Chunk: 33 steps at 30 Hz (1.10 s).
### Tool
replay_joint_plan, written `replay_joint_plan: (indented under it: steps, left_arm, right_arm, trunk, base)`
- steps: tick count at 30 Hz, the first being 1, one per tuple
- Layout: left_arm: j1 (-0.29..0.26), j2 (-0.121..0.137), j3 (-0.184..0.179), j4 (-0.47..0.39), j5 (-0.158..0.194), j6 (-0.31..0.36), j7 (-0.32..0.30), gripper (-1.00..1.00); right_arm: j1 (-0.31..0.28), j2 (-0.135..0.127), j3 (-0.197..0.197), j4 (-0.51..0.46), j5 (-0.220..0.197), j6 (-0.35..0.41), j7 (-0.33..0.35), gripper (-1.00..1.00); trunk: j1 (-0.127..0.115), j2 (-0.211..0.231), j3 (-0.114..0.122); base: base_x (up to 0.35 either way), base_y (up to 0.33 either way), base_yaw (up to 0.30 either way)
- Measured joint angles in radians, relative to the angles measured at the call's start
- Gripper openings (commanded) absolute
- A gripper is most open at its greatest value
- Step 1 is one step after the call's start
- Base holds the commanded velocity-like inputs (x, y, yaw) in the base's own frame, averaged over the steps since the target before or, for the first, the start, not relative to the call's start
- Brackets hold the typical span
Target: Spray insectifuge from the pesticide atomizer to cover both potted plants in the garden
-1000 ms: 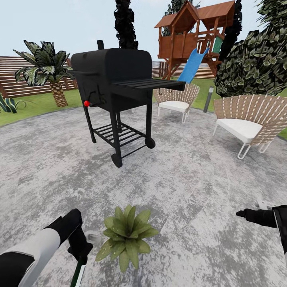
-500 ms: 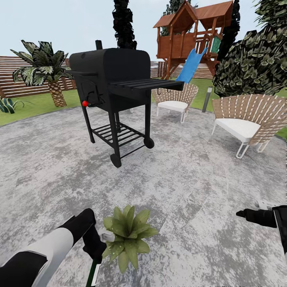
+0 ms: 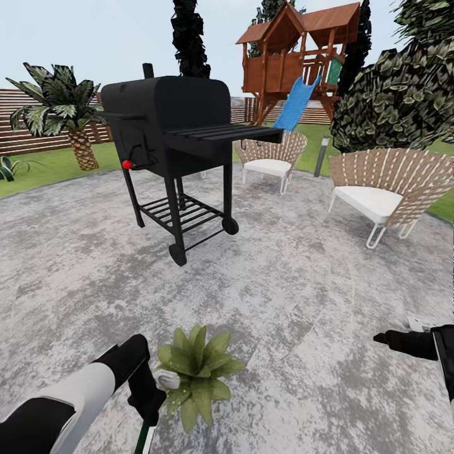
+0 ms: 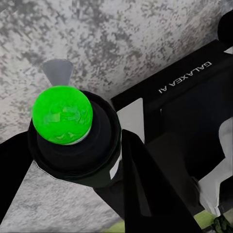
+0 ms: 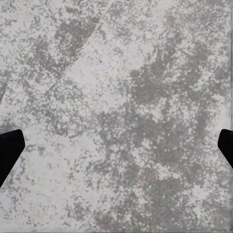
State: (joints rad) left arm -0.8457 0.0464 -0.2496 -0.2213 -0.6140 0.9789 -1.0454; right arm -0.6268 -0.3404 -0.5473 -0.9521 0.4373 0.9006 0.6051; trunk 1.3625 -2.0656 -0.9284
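On the round, mottled grey paved patio (image 3: pixel 302 296), a low potted plant with pointed green leaves (image 3: pixel 197 372) sits near the bottom of the head view; its pot is hidden under the foliage. Just beside it, on the robot's left, the black left hand (image 3: pixel 150 394) is pinched on the small spray bottle with a dark green body and white trigger head (image 3: pixel 165 380). The white head touches the edge of the leaves, and the green body runs down below the hand toward the frame edge. In the left wrist view, the bottle (image 4: pixel 73 141) appears end-on as a dark round shape with a bright green disc in its middle, with a black finger (image 4: pixel 145 189) pressed against its side above the grey paving.

The black right hand (image 3: pixel 386 338) hovers over bare paving, well apart from the plant. In the right wrist view, its two dark fingertips (image 5: pixel 9 150) sit at opposite edges, spread wide with nothing between them.

Farther back stands a black barrel grill on a wheeled cart (image 3: pixel 173 145) with a red knob. Two slatted wooden chairs with white cushions (image 3: pixel 384 189) stand to the right of it, beyond them a wooden play tower with a blue slide (image 3: pixel 296 69), a palm tree (image 3: pixel 60 113) and a brown slatted fence (image 3: pixel 31 126).
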Motion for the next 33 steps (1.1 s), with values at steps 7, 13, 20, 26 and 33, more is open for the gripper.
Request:
replay_joint_plan:
  steps: [7,13,20,26,33]
  left_arm:
    - [-0.001,-0.022,0.002,-0.002,0.001,0.001,0.000,-1.00]
    - [-0.001,-0.022,0.004,-0.002,-0.001,0.002,0.000,-1.00]
    - [-0.001,-0.022,0.001,0.004,-0.002,0.002,0.000,-1.00]
    - [0.000,-0.020,0.004,0.039,-0.006,0.000,-0.001,-1.00]
    - [0.000,-0.013,0.005,0.044,-0.007,0.000,-0.001,-1.00]
  right_arm:
    - [0.000,0.000,0.000,0.000,0.000,0.000,0.000,1.00]
    - [0.000,0.000,0.000,0.000,0.000,-0.001,0.000,1.00]
    - [0.000,0.000,0.000,0.000,0.000,-0.001,0.000,1.00]
    - [0.000,0.000,0.000,0.000,0.000,-0.001,0.000,1.00]
    - [0.000,0.000,0.000,0.001,0.000,-0.001,0.000,1.00]
  trunk:
    - [0.000,0.000,0.000]
    - [0.000,0.000,0.000]
    - [0.000,0.000,0.000]
    - [0.000,0.000,0.000]
    - [0.000,0.000,0.000]
  base:
    - [0.000,-0.281,0.000]
    - [-0.001,-0.037,0.000]
    - [-0.055,-0.001,0.000]
    - [-0.002,0.000,0.000]
    - [0.000,0.000,0.027]
